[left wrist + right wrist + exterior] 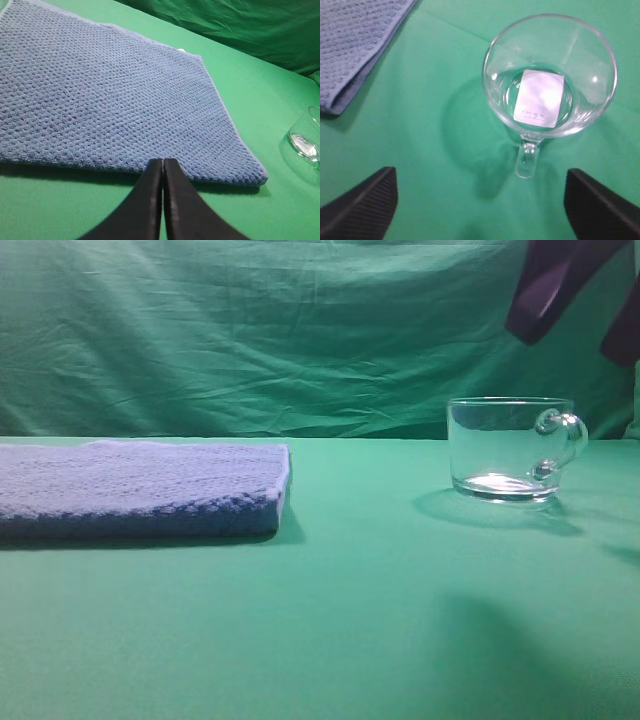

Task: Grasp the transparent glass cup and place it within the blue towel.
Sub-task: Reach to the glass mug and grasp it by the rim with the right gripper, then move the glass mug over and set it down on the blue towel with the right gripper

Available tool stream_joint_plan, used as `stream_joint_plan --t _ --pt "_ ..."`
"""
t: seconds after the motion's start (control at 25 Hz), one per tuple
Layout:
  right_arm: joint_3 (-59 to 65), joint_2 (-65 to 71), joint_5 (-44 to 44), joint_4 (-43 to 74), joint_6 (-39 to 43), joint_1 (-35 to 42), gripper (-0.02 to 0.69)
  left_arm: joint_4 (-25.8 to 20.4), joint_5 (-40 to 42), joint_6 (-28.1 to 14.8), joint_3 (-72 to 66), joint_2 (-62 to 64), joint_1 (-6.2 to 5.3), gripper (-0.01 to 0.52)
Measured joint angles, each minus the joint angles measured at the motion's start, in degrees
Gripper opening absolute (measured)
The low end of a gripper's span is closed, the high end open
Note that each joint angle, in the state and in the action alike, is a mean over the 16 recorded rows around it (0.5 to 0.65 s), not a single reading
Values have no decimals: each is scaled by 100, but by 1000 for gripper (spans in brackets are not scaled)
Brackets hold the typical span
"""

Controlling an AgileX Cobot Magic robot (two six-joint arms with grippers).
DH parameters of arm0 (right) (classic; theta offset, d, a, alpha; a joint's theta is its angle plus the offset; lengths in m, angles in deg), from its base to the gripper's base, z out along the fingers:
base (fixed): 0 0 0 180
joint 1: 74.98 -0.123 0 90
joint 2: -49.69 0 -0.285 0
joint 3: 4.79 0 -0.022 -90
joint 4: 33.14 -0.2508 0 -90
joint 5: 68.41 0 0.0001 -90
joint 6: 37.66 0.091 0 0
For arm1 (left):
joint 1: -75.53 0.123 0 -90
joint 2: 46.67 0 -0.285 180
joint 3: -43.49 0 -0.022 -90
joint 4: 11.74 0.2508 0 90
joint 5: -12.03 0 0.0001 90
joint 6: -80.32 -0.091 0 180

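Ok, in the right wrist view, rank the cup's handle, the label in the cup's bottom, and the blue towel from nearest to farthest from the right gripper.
1. The cup's handle, just ahead of the open right gripper, pointing back toward it.
2. The white label, beyond the handle, in the base of the transparent glass cup.
3. The blue towel, far off at the upper left corner.

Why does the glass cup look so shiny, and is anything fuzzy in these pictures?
Exterior high view: the glass cup catches bright glints at its base and handle and casts a soft shadow. Right wrist view: a white rectangle shows at its bottom, whether reflection or label is unclear. Left wrist view: the blue towel looks sharp.
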Motion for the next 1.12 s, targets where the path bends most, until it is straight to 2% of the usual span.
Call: stream_joint_plan --t 0.32,0.56,0.8,1.12 --pt "-87 466 513 -4 -49 -2 250 0 0 0 0 0 0 0" --pt "-441 550 368 -4 -93 -79 122 0 0 0 0 0 0 0" --pt "-1233 616 65 -3 -120 -482 102 0 0 0 0 0 0 0" --pt "-2822 1284 -148 -7 -148 -1490 102 0 0 0 0 0 0 0"
